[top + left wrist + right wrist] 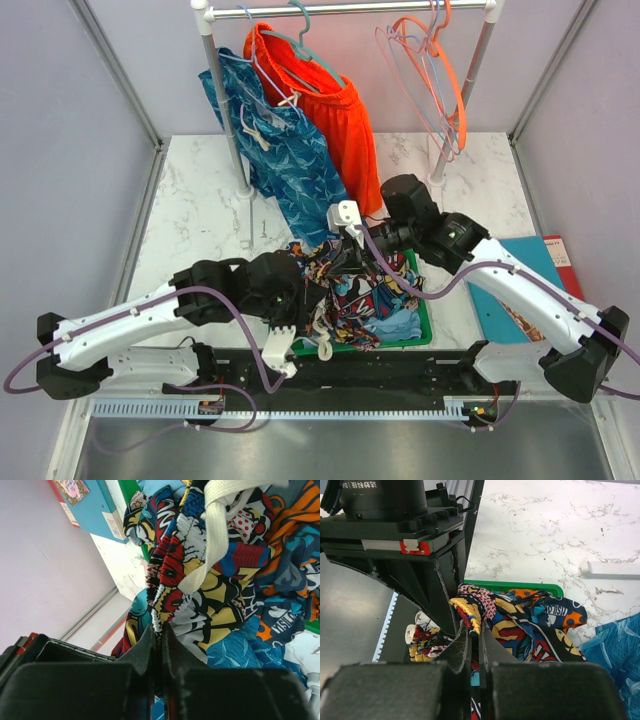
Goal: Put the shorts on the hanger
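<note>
The comic-print shorts (352, 296) are bunched over the green bin (425, 322), partly lifted between both grippers. My left gripper (302, 303) is shut on the elastic waistband; in the left wrist view the waistband (165, 565) runs up from the closed fingertips (157, 630), and the white drawstring (215, 525) hangs across it. My right gripper (346, 262) is shut on another part of the waistband, seen in the right wrist view (475, 630) with the shorts (530, 625) spilling right. The pale pink hanger (405, 90) hangs on the rack at the back right.
Blue patterned shorts (290, 160) and orange shorts (335, 110) hang on the rack's left side. Orange hangers (452, 90) hang beside the pink one. The rack's left post (238, 150) stands behind the bin. A blue folder (515, 270) lies at the right.
</note>
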You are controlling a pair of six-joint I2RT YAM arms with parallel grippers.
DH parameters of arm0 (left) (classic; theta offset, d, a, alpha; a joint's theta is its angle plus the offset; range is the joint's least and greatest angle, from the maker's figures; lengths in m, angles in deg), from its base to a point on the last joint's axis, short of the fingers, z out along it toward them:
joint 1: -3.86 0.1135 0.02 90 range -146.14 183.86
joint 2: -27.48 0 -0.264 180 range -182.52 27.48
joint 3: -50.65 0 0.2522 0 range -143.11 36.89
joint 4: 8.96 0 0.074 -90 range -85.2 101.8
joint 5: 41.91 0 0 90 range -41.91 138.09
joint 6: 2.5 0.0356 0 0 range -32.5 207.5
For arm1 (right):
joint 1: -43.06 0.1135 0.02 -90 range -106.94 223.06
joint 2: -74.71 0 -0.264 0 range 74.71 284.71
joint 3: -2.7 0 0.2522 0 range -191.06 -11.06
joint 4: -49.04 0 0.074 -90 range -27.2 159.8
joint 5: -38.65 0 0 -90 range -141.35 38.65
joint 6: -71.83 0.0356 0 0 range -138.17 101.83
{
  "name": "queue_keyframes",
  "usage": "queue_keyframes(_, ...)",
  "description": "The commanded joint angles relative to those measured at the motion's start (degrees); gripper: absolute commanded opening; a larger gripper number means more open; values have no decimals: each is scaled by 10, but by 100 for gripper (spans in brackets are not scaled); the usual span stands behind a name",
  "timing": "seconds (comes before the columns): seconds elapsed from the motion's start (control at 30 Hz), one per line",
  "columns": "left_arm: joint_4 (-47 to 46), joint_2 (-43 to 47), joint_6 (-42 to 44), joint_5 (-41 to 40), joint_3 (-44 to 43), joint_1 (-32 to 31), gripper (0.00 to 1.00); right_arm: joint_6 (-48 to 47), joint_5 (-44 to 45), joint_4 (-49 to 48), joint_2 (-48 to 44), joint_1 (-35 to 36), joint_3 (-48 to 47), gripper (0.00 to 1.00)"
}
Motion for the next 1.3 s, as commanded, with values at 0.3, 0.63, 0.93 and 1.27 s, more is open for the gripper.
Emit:
queue_keyframes(0.3,-30,-101,-477,61,-209,20,2,124,52,-93,-24,-124,-56,98)
queue_keyframes(0.63,-97,-165,-854,131,-241,261,2,258,-107,-62,-149,-373,56,98)
queue_keyframes(0.93,-150,-171,-987,130,-183,311,2,267,-133,-9,-239,-379,226,98)
queue_keyframes(1.27,-166,-159,-1011,142,-166,333,2,367,-101,-103,-158,-371,325,98)
